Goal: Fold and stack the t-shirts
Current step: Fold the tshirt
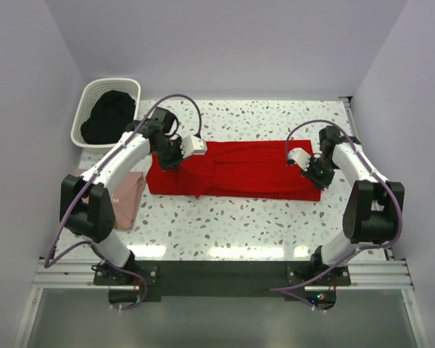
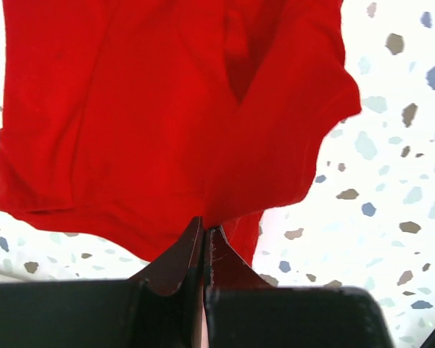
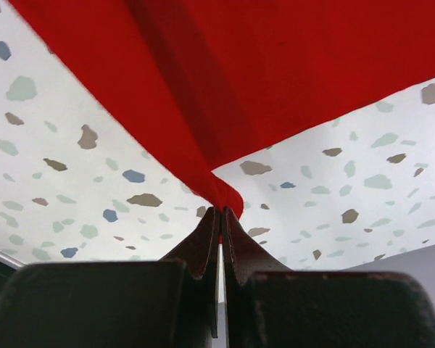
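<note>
Left gripper [image 2: 205,230]: pinched shut on red t-shirt [image 1: 239,168], left edge.
Right gripper [image 3: 221,212]: clamped on bunched cloth at its right end.
Left arm [image 1: 123,156]: elbow bent, forearm angled inward.
Right arm [image 1: 359,170]: folded, wrist turned inward.
Red t-shirt: spread across table [image 1: 239,217] between grippers.
Pink t-shirt [image 1: 127,196]: beneath left arm.

Over at my far-left corner, a white slatted basket [image 1: 110,83] sits on the speckled tabletop [image 1: 239,217], and there's a black bundle of cloth [image 1: 110,116] heaped inside it.
</note>
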`<state>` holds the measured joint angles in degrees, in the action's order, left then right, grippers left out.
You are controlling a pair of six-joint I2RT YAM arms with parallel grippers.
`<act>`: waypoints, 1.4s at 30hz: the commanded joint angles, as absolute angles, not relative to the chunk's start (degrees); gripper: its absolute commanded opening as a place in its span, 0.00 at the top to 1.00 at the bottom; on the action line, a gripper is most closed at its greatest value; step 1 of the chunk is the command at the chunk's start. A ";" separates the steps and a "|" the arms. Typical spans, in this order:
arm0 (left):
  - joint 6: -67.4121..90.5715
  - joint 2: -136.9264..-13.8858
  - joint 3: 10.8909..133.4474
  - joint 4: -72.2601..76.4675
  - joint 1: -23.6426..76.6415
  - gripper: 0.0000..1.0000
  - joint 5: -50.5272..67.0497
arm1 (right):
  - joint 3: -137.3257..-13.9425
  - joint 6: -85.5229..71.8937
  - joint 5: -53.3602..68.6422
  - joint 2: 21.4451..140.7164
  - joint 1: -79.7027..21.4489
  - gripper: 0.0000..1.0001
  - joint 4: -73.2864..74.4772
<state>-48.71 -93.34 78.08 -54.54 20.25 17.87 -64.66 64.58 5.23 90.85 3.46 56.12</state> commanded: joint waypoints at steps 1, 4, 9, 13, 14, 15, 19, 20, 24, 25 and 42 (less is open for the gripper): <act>-52.03 -97.20 84.36 -56.51 19.42 1.00 16.88 | -70.30 65.65 5.98 93.94 3.96 1.00 56.60; -52.64 -100.45 87.35 -56.34 19.25 1.00 16.44 | -72.85 65.83 5.98 96.58 4.04 1.00 57.04; -54.05 -105.46 92.45 -56.86 17.67 1.00 16.26 | -75.67 66.01 5.80 99.84 4.39 1.00 57.13; -55.02 -107.66 94.83 -57.92 16.88 1.00 16.79 | -77.69 66.09 5.71 101.77 4.48 1.00 56.95; -55.11 -107.93 94.92 -57.75 16.79 1.00 16.44 | -77.78 66.18 5.63 102.47 4.57 1.00 56.69; -55.02 -108.10 95.01 -57.48 16.79 1.00 16.17 | -78.13 66.27 5.36 102.92 4.48 1.00 56.52; -55.02 -109.60 96.32 -57.39 16.79 1.00 15.91 | -79.10 66.18 5.01 105.03 4.57 1.00 55.99; -54.93 -110.30 96.68 -57.48 16.79 1.00 15.91 | -79.36 66.09 5.01 105.38 4.57 1.00 55.81; -55.02 -111.18 97.21 -57.13 16.70 1.00 15.38 | -80.85 65.83 4.75 106.61 4.57 1.00 55.55; -55.02 -111.27 97.21 -56.87 16.70 1.00 15.21 | -81.03 65.83 4.57 106.79 4.57 1.00 55.55; -54.84 -114.43 98.53 -54.93 16.17 1.00 14.15 | -83.76 65.48 4.04 110.30 4.57 1.00 55.11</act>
<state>-53.69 -113.60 96.16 -56.21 16.88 14.66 -81.28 65.17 5.21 109.69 4.23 55.68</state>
